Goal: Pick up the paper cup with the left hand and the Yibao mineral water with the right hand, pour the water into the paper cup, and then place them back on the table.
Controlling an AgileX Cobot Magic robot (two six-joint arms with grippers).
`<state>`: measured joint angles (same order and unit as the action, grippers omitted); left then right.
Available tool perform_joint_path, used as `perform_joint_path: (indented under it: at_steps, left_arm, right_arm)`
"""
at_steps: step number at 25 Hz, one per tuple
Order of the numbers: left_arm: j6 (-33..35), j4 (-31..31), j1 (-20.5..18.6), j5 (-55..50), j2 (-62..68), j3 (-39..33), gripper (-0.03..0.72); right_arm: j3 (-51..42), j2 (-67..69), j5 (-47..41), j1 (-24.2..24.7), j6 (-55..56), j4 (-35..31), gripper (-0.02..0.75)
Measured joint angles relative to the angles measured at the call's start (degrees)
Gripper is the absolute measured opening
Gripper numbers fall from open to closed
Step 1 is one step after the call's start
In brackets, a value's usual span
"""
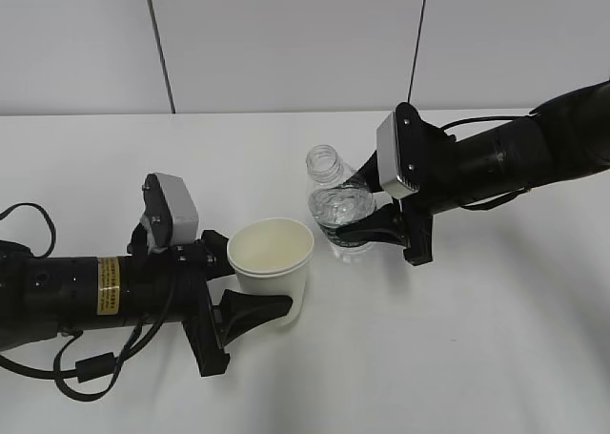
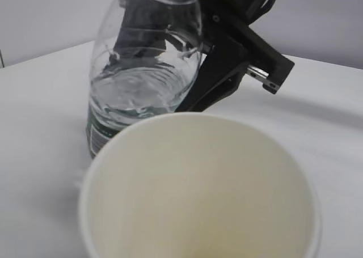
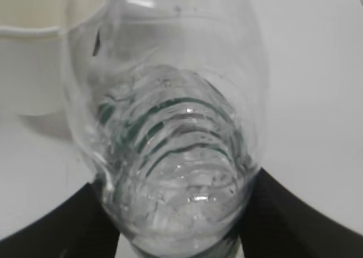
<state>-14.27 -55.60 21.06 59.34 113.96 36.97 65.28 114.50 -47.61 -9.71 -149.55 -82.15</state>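
Observation:
The white paper cup [image 1: 274, 267] sits upright between the fingers of my left gripper [image 1: 262, 274], which is shut on its lower wall. In the left wrist view the cup [image 2: 198, 190] fills the bottom and hides the fingers, and I see no water in its cream inside. Just right of the cup, the capless Yibao mineral water bottle [image 1: 338, 205] leans its neck slightly left, with my right gripper [image 1: 351, 208] shut on its green label band. Water [image 2: 139, 91] fills part of the bottle [image 2: 142, 82]. Black fingers [image 3: 74, 224] flank the bottle [image 3: 176, 156] in the right wrist view.
The white table [image 1: 457, 358] stretches around both arms. A pale wall with two dark seams [image 1: 157, 43] stands behind its far edge. A black cable [image 1: 86, 372] loops under the left arm near the front edge.

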Motion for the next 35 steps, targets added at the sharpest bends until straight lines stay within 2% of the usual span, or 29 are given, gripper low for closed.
perform_joint_path:
  at_steps: [8,15,28,35]
  left_arm:
    - [0.00,0.81,0.07,0.00,0.00,0.00,0.403]
    - [0.05,0.81,0.18,-0.05,0.00,0.00,0.403]
    - [0.12,0.75,0.18,-0.05,0.00,0.00,0.403]
    - [0.12,-2.15,0.24,-1.74,0.00,2.26,0.403]
  right_arm:
    - [1.86,0.00,2.01,-0.70,-3.37,1.22,0.445]
    - [2.74,0.00,8.18,-4.46,-4.58,2.94,0.445]
    - [3.83,0.00,9.45,-4.83,-12.18,2.94,0.445]
    - [4.04,0.00,14.44,-7.26,-13.37,2.53,0.445]
